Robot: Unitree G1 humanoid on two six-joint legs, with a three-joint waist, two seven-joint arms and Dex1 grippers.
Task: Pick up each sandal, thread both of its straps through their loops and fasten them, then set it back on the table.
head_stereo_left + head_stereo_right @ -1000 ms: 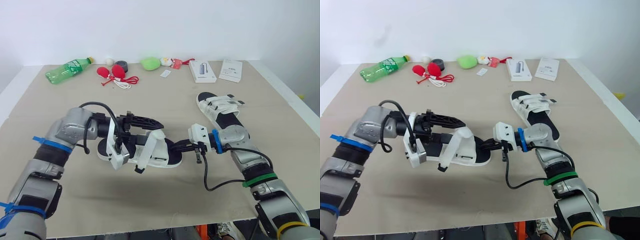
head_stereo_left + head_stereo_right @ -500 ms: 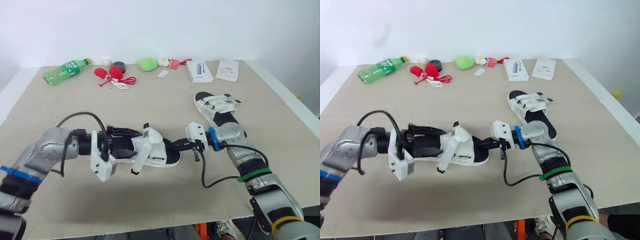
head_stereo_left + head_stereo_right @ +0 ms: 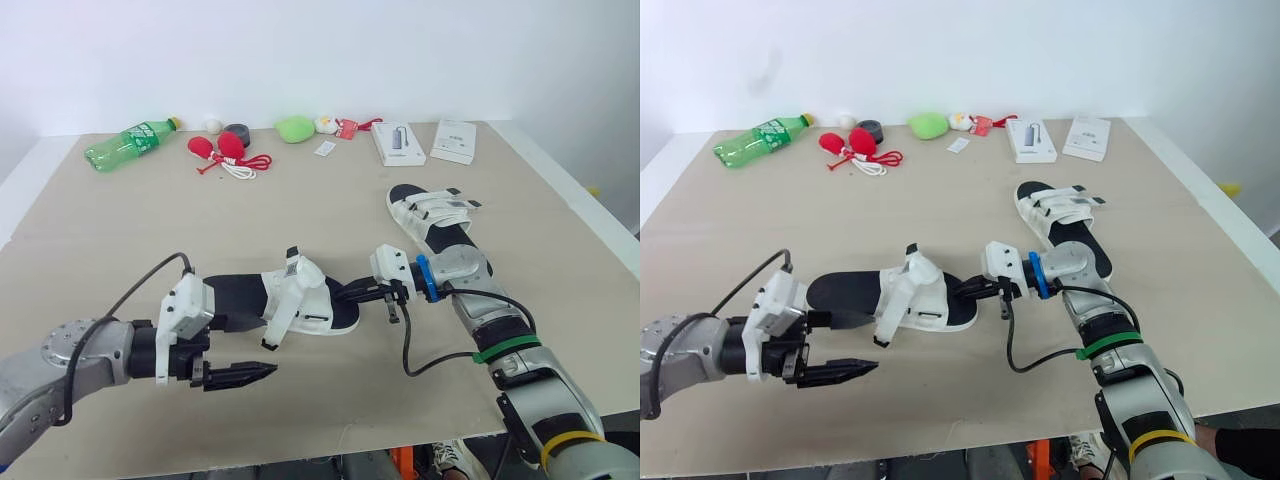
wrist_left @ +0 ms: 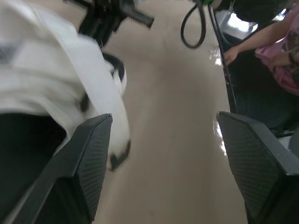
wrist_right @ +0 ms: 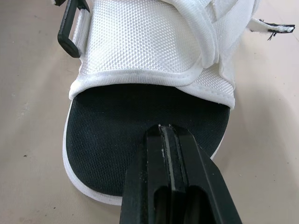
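A white sandal [image 3: 300, 298] with a black footbed [image 5: 117, 121] lies flat near the middle of the tabletop [image 3: 330, 200], its toe towards my right arm. A second sandal [image 3: 432, 213] lies further back on the right, well apart from the first.

My right claw [image 3: 340, 297] has its two fingers pressed together with nothing between them. Its tip is at the bare toe end of the footbed, just in front of the white mesh upper, and seems to pin the sandal down.

My left claw [image 3: 262, 372] hovers low over the tabletop, near the sandal's side but not touching it. The left wrist view shows its fingers [image 4: 88, 163] spread wide and empty.

One strap [image 3: 272, 333] hangs loose off the near side of the upper and ends in a small dark tab. A black plastic loop [image 5: 70, 25] stands at the edge of the upper.

I judge the sandal to be light, with a springy foam sole that would slide easily if nudged. The straps look soft and floppy, so a pinch in mid-strap would likely fold them. I would lift the sandal by the firm sole edge at the heel or side and take the strap close to its stiffer dark tab, to steer it into the loop.
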